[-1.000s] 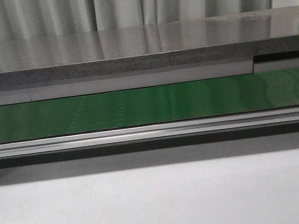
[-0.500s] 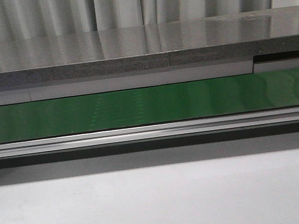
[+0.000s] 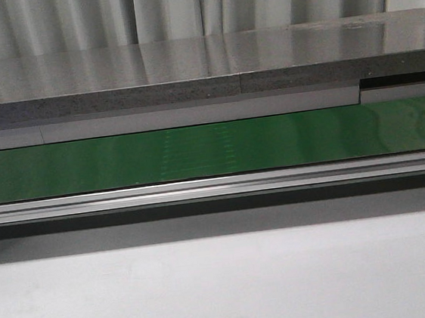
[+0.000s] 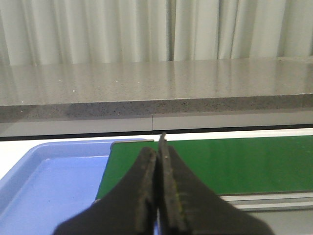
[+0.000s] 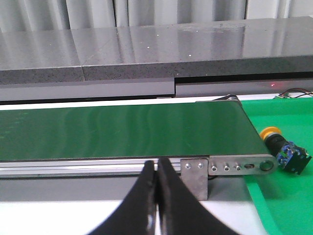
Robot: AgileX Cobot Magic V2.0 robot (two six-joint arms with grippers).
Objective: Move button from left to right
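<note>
1. Button (image 5: 283, 147): one is visible, lying tipped on the green mat (image 5: 288, 205) just beyond the conveyor belt (image 5: 122, 132) end, yellow collar toward the roller.
2. It lies off to one side of the right gripper (image 5: 157, 169), which I judge is nearer.
3. Two grippers; right and left gripper (image 4: 157, 156) both have fingers pressed together, holding nothing.
4. One blue tray (image 4: 29, 196) is beside the left one.

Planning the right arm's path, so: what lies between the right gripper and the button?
In the right wrist view, the metal end bracket of the conveyor sits between the shut right gripper and the button, which lies on green mat beyond the belt's end.
</note>
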